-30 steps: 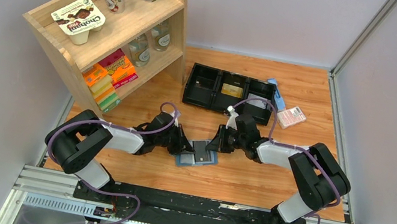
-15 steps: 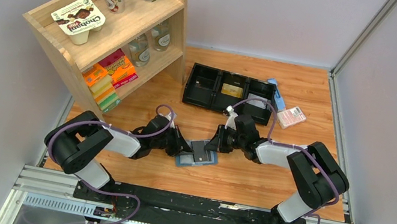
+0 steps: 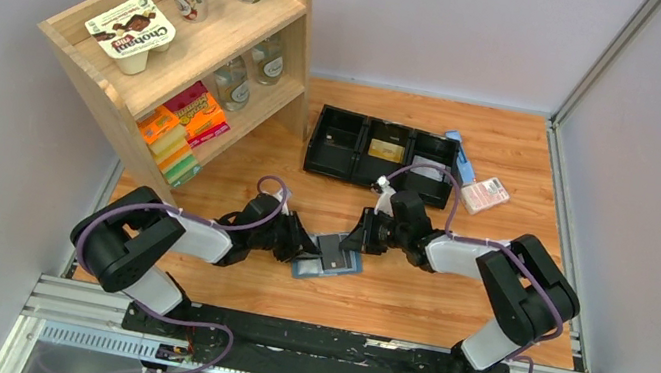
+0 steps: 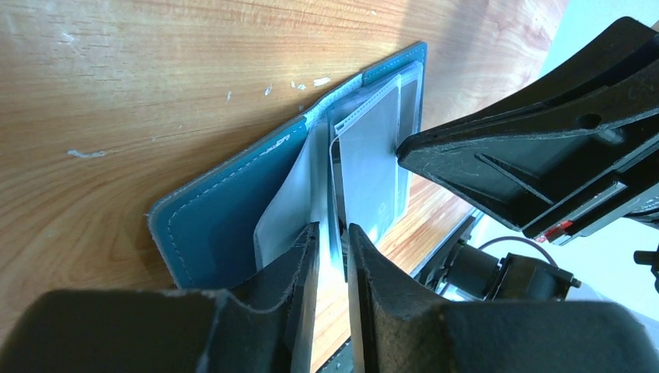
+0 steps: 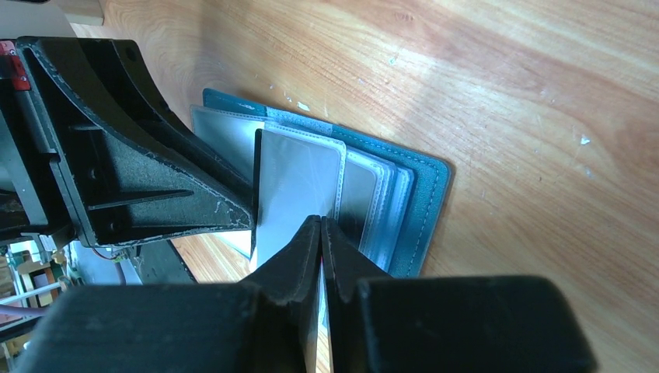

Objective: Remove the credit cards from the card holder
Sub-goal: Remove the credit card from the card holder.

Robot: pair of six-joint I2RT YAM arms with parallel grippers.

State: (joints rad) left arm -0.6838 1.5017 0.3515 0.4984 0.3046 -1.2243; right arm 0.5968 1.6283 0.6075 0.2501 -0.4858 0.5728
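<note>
While open, card holder (image 3: 328,256): right fingers (image 5: 294,268) tight on its sleeve (image 5: 299,175), left fingers (image 4: 382,287) narrowly apart.

Stretched low and facing each other, the left hand (image 4: 332,249) is slightly parted, the right hand (image 5: 321,233) pinched closed.

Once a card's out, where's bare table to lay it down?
Best: the bare wood strip between the teal folding card holder and the wooden table's near edge. A smaller patch sits between the holder and the black three-compartment tray. Crowded: at the holder, where left claw and right claw meet, and right of the tray by the pink-white packet.
</note>
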